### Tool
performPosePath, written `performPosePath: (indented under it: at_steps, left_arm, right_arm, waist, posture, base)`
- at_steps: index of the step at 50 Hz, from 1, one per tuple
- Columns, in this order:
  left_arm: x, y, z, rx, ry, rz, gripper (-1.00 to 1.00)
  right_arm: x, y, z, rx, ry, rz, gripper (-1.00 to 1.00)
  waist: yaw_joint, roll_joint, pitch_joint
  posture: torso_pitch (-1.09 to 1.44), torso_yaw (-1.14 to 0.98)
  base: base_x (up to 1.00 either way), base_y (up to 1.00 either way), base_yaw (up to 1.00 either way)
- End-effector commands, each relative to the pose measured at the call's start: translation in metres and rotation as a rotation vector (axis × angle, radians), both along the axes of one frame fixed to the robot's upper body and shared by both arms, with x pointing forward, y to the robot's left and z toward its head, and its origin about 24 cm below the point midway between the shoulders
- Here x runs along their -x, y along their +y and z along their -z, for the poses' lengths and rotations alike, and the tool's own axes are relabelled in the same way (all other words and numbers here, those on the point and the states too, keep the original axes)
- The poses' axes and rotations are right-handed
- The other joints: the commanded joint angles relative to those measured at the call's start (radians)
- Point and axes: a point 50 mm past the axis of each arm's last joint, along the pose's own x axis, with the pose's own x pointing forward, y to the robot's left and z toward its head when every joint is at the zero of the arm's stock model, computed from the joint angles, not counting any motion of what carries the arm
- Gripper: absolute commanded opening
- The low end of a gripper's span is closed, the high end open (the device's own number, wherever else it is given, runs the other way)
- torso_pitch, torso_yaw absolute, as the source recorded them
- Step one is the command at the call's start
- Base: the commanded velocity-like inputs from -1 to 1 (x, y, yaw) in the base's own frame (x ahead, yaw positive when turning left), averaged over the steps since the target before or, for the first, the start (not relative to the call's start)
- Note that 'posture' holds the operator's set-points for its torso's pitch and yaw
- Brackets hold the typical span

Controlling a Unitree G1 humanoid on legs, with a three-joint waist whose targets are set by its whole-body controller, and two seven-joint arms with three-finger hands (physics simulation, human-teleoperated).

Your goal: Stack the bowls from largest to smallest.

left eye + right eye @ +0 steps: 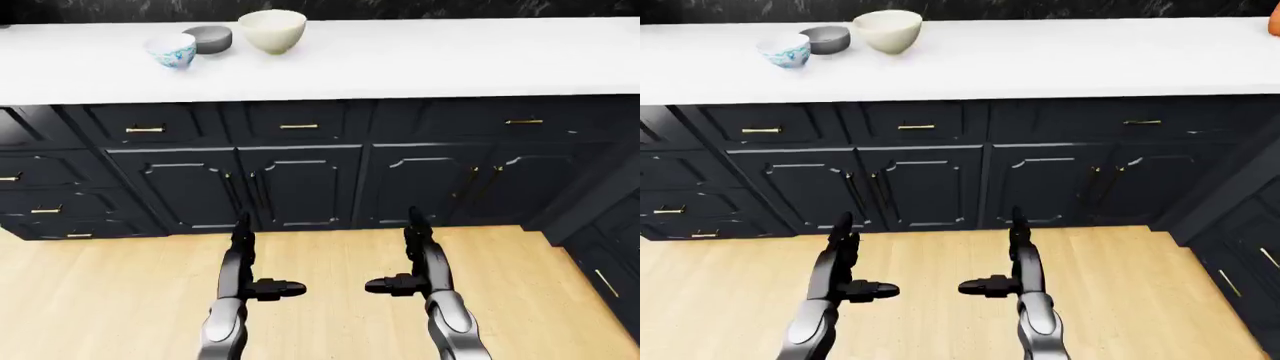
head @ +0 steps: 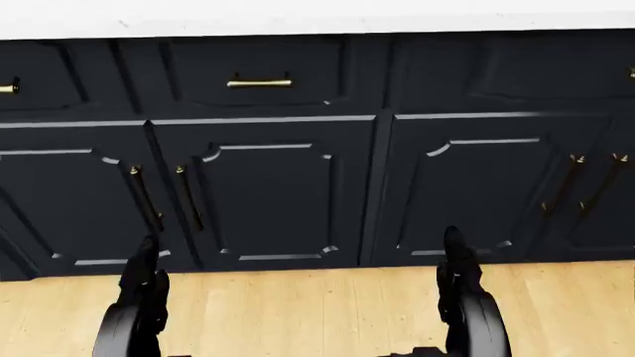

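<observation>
White counter (image 1: 420, 60) — bowls (image 1: 272, 31) top-left

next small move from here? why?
Probably step toward the counter, angling to the left-eye view's left. The cream bowl, grey bowl and patterned bowl sit unstacked near that view's top left, beyond the cabinets. The left hand and right hand hang open and empty over the wood floor, seemingly short of any bowl.
</observation>
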Motion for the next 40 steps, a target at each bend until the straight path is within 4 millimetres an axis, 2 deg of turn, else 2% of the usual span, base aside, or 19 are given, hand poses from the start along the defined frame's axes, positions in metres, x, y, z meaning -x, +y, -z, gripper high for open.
performPosePath:
  at_steps: [1, 3, 4, 5, 7, 8, 11, 14, 18, 20, 26, 28, 30, 31, 33, 40]
  left_arm:
    - [-0.011, -0.004, -0.032, -0.031, -0.174, 0.018, 1.0]
    - [-0.012, -0.003, -0.033, -0.032, -0.173, 0.015, 1.0]
    - [-0.012, -0.003, -0.034, -0.031, -0.171, 0.013, 1.0]
    - [-0.012, -0.003, -0.035, -0.031, -0.171, 0.01, 1.0]
    - [-0.011, -0.002, -0.039, -0.028, -0.175, 0.004, 1.0]
    - [-0.011, -0.001, -0.041, -0.03, -0.179, 0.002, 1.0]
    - [-0.014, 0.002, -0.048, -0.022, -0.176, -0.008, 1.0]
    - [-0.015, 0.0, -0.061, -0.034, -0.182, 0.0, 1.0]
    - [-0.022, -0.001, -0.091, -0.036, -0.221, -0.003, 1.0]
    - [-0.022, 0.0, -0.1, -0.039, -0.232, -0.004, 1.0]
    - [-0.019, 0.002, -0.142, -0.047, -0.281, -0.011, 1.0]
    - [-0.018, 0.003, -0.149, -0.046, -0.29, -0.014, 1.0]
    - [-0.019, 0.005, -0.152, -0.05, -0.296, -0.017, 1.0]
    - [-0.02, 0.005, -0.154, -0.053, -0.3, -0.016, 1.0]
    - [-0.02, 0.005, -0.156, -0.056, -0.306, -0.011, 1.0]
    - [-0.018, 0.006, -0.171, -0.058, -0.325, -0.015, 1.0]
  right_arm:
    - [-0.011, 0.003, -0.024, 0.027, -0.14, -0.032, 1.0]
    - [-0.011, 0.001, -0.026, 0.028, -0.141, -0.026, 1.0]
    - [-0.011, 0.001, -0.026, 0.029, -0.142, -0.023, 1.0]
    - [-0.013, 0.0, -0.027, 0.031, -0.144, -0.019, 1.0]
    - [-0.013, 0.001, -0.03, 0.032, -0.148, -0.019, 1.0]
    - [-0.013, 0.002, -0.031, 0.034, -0.15, -0.017, 1.0]
    - [-0.016, 0.006, -0.029, 0.036, -0.147, -0.02, 1.0]
    - [-0.02, 0.006, -0.041, 0.038, -0.157, -0.02, 1.0]
    - [-0.021, 0.007, -0.061, 0.048, -0.181, -0.023, 1.0]
    - [-0.023, 0.007, -0.068, 0.049, -0.189, -0.022, 1.0]
    - [-0.032, 0.004, -0.113, 0.059, -0.25, -0.013, 1.0]
    - [-0.032, 0.007, -0.127, 0.029, -0.295, -0.037, 1.0]
    - [-0.032, 0.009, -0.134, 0.044, -0.3, -0.039, 1.0]
    - [-0.032, 0.01, -0.138, 0.041, -0.312, -0.044, 1.0]
    - [-0.032, 0.012, -0.145, 0.048, -0.328, -0.053, 1.0]
    - [-0.033, 0.014, -0.158, 0.062, -0.349, -0.064, 1.0]
  waist:
    - [-0.002, -0.008, -0.001]
    - [0.006, -0.001, -0.061]
    - [0.006, -0.002, -0.053]
    - [0.006, -0.007, -0.018]
    - [0.007, -0.008, -0.07]
    - [0.007, -0.008, -0.075]
    - [0.007, -0.005, -0.075]
    - [0.006, -0.003, -0.082]
    - [0.009, -0.002, -0.088]
    - [0.009, -0.002, -0.09]
    - [0.008, -0.002, -0.098]
    - [0.009, -0.001, -0.095]
    - [0.008, 0.0, -0.092]
    - [0.015, 0.005, -0.106]
    - [0.016, 0.003, -0.086]
    - [0.039, -0.003, -0.066]
  posture:
    - [0.0, 0.0]
    - [0.0, 0.0]
    - [0.0, 0.0]
    - [0.0, 0.0]
    - [0.0, 0.0]
    - [0.0, 0.0]
    - [0.0, 0.0]
    - [0.0, 0.0]
    - [0.0, 0.0]
    - [0.0, 0.0]
    - [0.0, 0.0]
    - [0.0, 0.0]
    - [0.0, 0.0]
    - [0.0, 0.0]
    - [0.0, 0.0]
    - [0.0, 0.0]
  base:
    - [0.0, 0.0, 0.0]
    - [0.0, 0.0, 0.0]
    - [0.0, 0.0, 0.0]
    - [0.0, 0.0, 0.0]
    - [0.0, 0.0, 0.0]
    - [0.0, 0.0, 0.0]
    - [0.0, 0.0, 0.0]
    - [0.0, 0.0, 0.0]
    - [0.0, 0.0, 0.0]
    - [0.0, 0.0, 0.0]
    - [0.0, 0.0, 0.0]
    - [0.0, 0.0, 0.0]
    - [0.0, 0.0, 0.0]
    - [0.0, 0.0, 0.26]
    - [0.0, 0.0, 0.47]
    - [0.0, 0.0, 0.89]
